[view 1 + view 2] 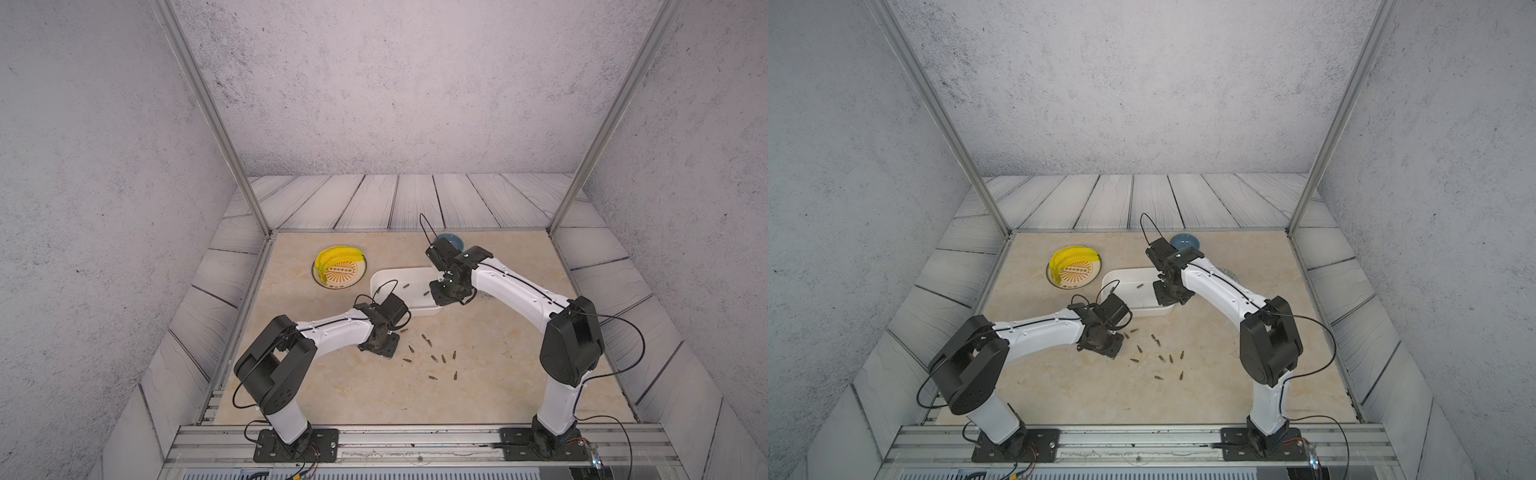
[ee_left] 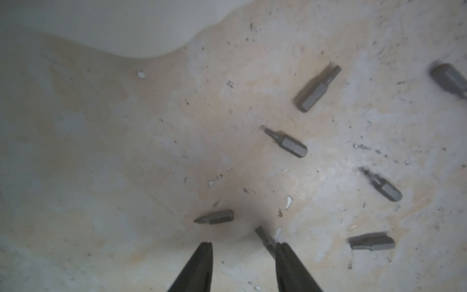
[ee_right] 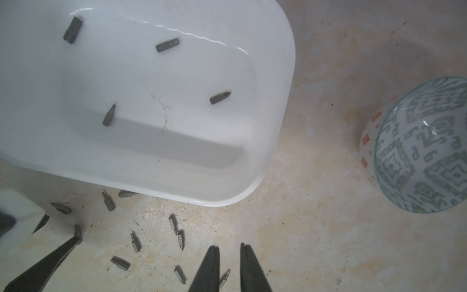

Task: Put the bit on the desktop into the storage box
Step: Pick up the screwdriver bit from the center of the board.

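Storage box [image 3: 278,126]: four bits [image 3: 167,45] inside. Desktop [image 1: 374,395]: loose bits [image 2: 285,142] scattered. Left gripper [image 2: 243,246]: parted, one bit [image 2: 264,239] against a finger [image 2: 285,260]. Right gripper [image 3: 229,249]: slightly parted, empty.

Table [image 1: 498,399]: beige with faint marble veining and scattered dark specks. Storage box [image 3: 275,83]: plain glossy white. Bits [image 2: 317,88], on the table and in the box: dull dark grey metal. Patterned bowl [image 3: 419,151]: white with a grey-green geometric motif inside and small orange-red marks outside. Round bowl [image 1: 453,239]: blue. Bananas [image 1: 328,259]: yellow. Plate [image 1: 351,282]: pale, with an orange sunburst and a dark rim line. Plank panels [image 1: 415,199]: pale grey wood grain. Left arm [image 1: 332,328] and right arm [image 1: 511,286]: white with black joints; jaws black.
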Controlling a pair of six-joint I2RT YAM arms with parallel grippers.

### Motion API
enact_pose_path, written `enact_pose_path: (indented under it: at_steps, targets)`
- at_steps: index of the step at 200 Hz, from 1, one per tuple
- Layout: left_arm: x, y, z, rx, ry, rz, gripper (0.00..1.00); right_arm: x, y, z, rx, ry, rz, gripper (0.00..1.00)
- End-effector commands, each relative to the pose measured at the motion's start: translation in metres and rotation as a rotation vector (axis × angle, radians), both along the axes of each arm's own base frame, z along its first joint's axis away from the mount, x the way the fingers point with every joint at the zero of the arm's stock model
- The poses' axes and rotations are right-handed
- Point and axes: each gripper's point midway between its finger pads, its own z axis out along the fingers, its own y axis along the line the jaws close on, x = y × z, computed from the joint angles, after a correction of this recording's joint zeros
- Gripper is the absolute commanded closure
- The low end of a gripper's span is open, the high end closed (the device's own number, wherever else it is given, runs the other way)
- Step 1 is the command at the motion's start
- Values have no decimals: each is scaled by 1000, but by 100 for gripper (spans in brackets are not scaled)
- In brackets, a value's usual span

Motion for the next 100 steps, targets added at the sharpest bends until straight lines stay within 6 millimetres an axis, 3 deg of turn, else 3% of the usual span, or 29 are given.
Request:
enact_pose_path:
  at_steps: [1,100]
  targets:
    - [2,-2,3,0,-13,15,54,0,-5,4,-4,-14,-17,79]
    - [-3,-7,-11,37,16,-2,59,-5,-12,2,-7,-5,-22,80]
